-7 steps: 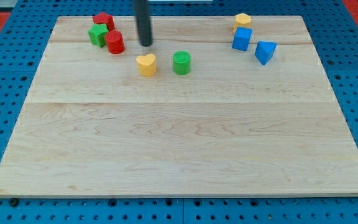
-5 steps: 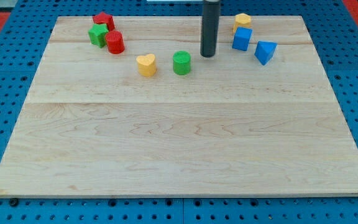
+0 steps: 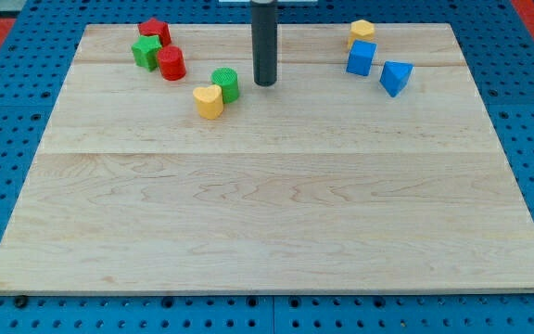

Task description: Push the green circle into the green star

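Note:
The green circle (image 3: 225, 84) lies on the wooden board, left of centre near the view's top, touching a yellow heart (image 3: 209, 102) at its lower left. The green star (image 3: 146, 51) sits near the top left corner, wedged between a red block (image 3: 154, 31) above it and a red cylinder (image 3: 171, 63) to its right. My tip (image 3: 265, 83) stands just to the right of the green circle, a small gap apart. The rod rises straight up out of the view.
A yellow block (image 3: 362, 31), a blue cube (image 3: 361, 58) and a blue triangular block (image 3: 395, 77) cluster near the top right. The board (image 3: 267, 213) rests on a blue pegboard; its edges are at all four sides.
My tip swung from left of the green circle to its right, then moved left. The green circle slid left against the yellow heart, which shifted left and down.

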